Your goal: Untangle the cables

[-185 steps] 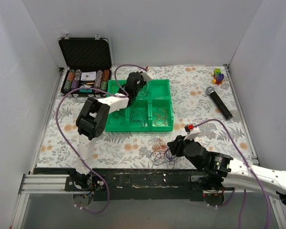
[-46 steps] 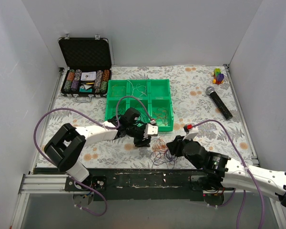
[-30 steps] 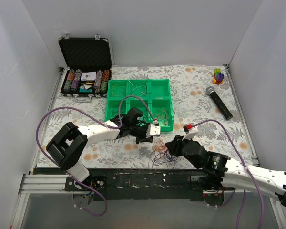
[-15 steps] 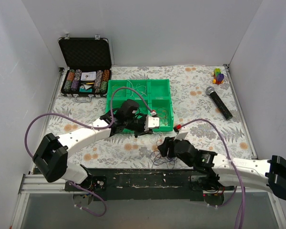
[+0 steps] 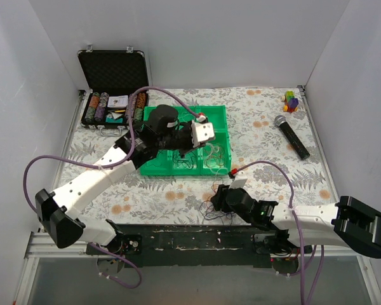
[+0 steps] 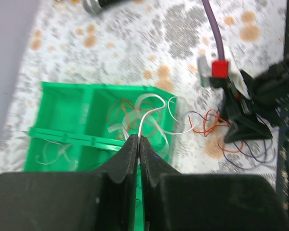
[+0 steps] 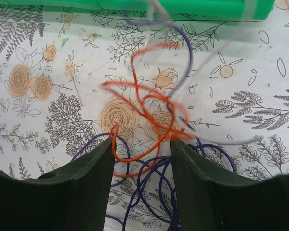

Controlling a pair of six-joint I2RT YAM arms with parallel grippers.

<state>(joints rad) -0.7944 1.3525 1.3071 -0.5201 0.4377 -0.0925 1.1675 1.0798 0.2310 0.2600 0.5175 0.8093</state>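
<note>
We note left gripper (image 6: 138,144) clenched on a white cable (image 6: 149,114) above the green tray (image 6: 86,86). Right gripper (image 7: 140,144) released, jaws astride the orange-and-purple cables (image 7: 136,94) on the floral table (image 7: 38,57), just beside the tray.

The bench (image 5: 260,121) is covered with a pale sheet printed with ferns and orange flowers, and a dark strip runs along its near edge. At the far left corner stands an open black case (image 5: 113,70), its lid upright and rows of coloured chips in its base. Just right of the case, near the middle of the bench, sits a green tray (image 5: 178,172) divided into compartments. In front of the tray, close to the near edge, a loose tangle of orange, purple and dark cables (image 5: 213,210) lies on the sheet. A black microphone (image 5: 291,136) lies at an angle on the right side, and a small cluster of coloured blocks (image 5: 291,100) sits at the far right corner.
</note>
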